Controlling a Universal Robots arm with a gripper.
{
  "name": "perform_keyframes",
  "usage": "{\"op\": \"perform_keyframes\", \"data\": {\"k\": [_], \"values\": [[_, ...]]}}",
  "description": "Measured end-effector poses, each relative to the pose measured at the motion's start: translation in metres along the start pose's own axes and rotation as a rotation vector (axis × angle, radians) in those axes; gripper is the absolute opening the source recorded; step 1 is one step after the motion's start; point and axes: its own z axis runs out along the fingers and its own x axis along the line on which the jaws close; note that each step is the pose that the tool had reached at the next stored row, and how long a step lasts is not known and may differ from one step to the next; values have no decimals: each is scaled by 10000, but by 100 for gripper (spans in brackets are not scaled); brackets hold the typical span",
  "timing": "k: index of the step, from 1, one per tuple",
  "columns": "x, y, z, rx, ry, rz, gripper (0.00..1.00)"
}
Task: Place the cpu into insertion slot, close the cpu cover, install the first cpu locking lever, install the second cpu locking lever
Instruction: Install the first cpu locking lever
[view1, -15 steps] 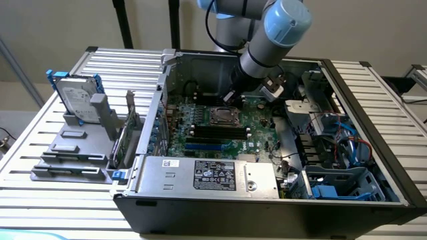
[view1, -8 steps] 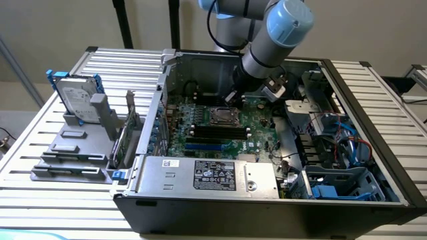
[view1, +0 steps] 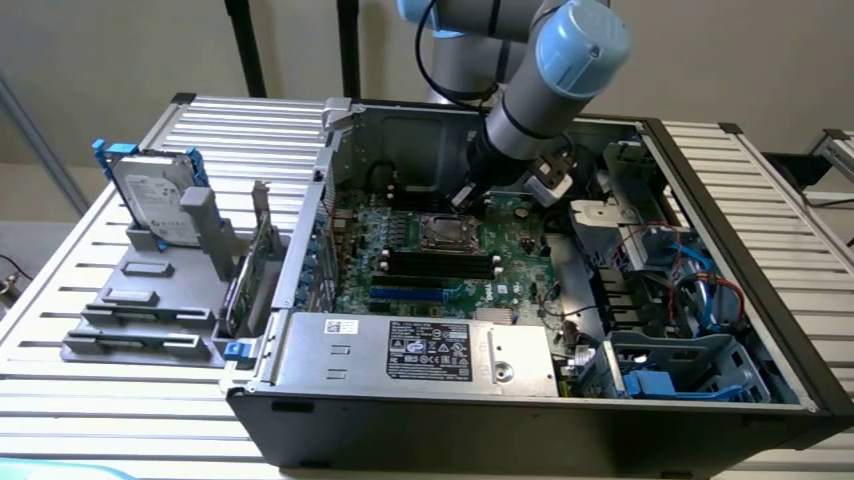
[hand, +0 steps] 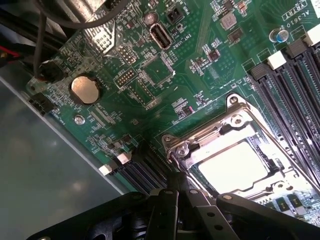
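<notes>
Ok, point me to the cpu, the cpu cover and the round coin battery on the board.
cpu (hand: 234, 167), wrist view, middle of its pale metal top face.
cpu cover (hand: 212, 131), wrist view, on the silver frame bar beside the cpu.
coin battery (hand: 85, 89), wrist view, centre of its round face.

The cpu (hand: 234, 167) lies under the cpu cover (hand: 219, 127), beside the memory slots (hand: 292, 92).

Soft, even light over the open case (view1: 534, 430); in the wrist view, glare whitens the cpu (hand: 235, 167).
</notes>
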Motion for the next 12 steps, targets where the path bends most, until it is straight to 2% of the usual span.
{"op": "perform_keyframes", "data": {"k": [5, 7, 12], "values": [[-5, 7, 8, 188, 212, -87, 11], [-12, 14, 11, 217, 241, -106, 11], [-26, 31, 13, 230, 244, -131, 11]]}}
